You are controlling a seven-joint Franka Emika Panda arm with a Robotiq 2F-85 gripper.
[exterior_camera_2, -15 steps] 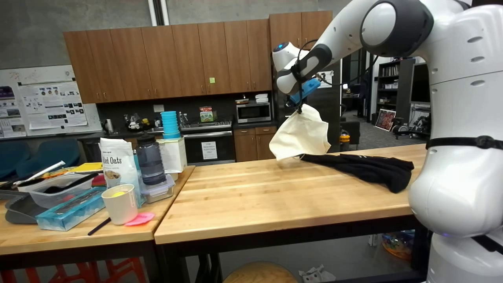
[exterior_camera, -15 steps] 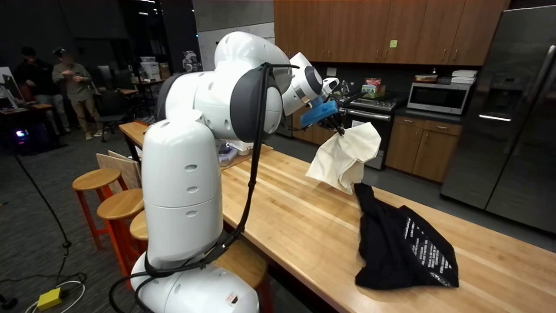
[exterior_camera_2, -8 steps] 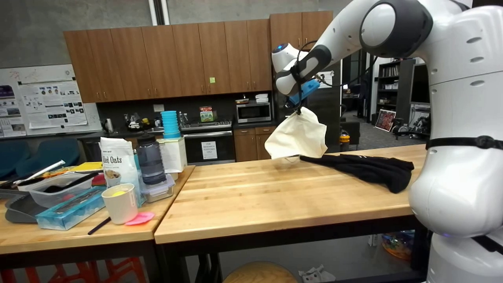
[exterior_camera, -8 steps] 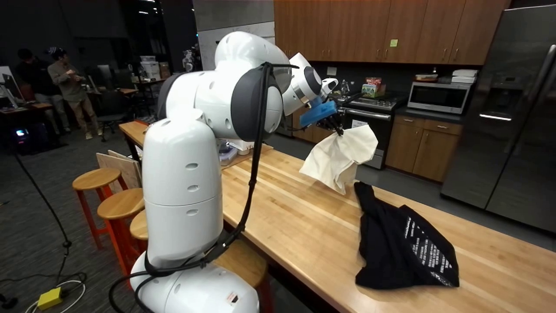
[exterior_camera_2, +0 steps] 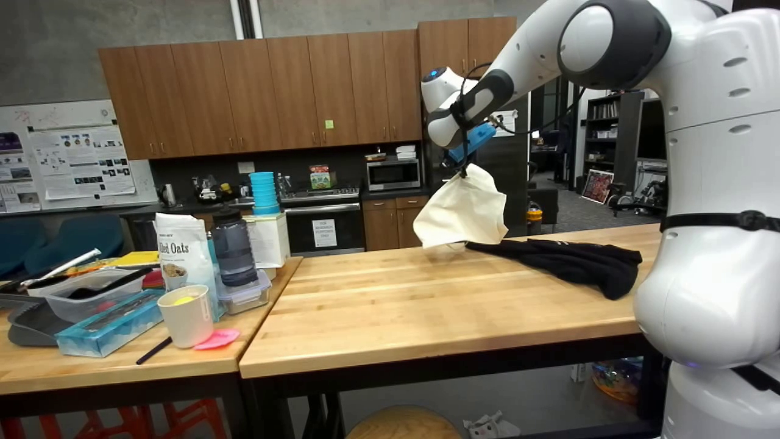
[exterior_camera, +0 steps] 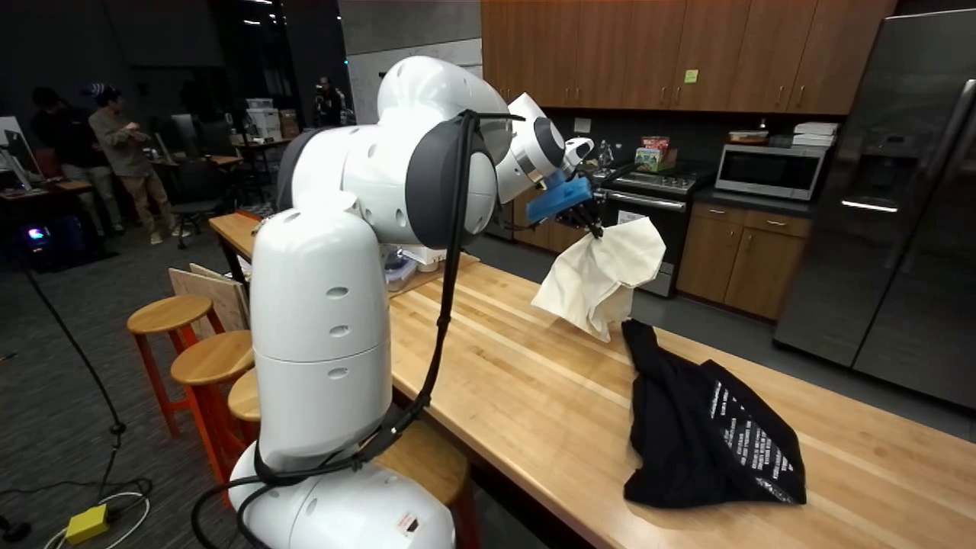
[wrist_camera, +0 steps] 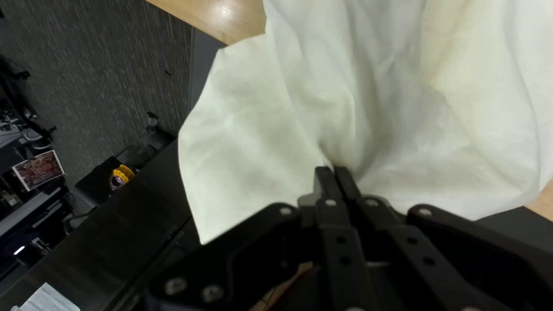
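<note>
My gripper is shut on a cream cloth, pinching a fold between its black fingertips in the wrist view. The cloth hangs loosely from the gripper above the wooden table, near its far edge. It also shows pale and wide below the gripper in an exterior view, where the cloth overlaps the table's back edge. Whether its lowest corner touches anything I cannot tell. A black garment with white printing lies crumpled on the table beside the cloth; in an exterior view the garment looks low and stretched out.
The wooden table adjoins a second table bearing an oats bag, a dark bottle, a mug and a tissue box. Stools stand along the near side. A fridge and stove are beyond.
The cloth has swayed: left in both exterior views at first, then slightly back right. My arm has barely moved, dipping very slightly. The black garment lies as before.
</note>
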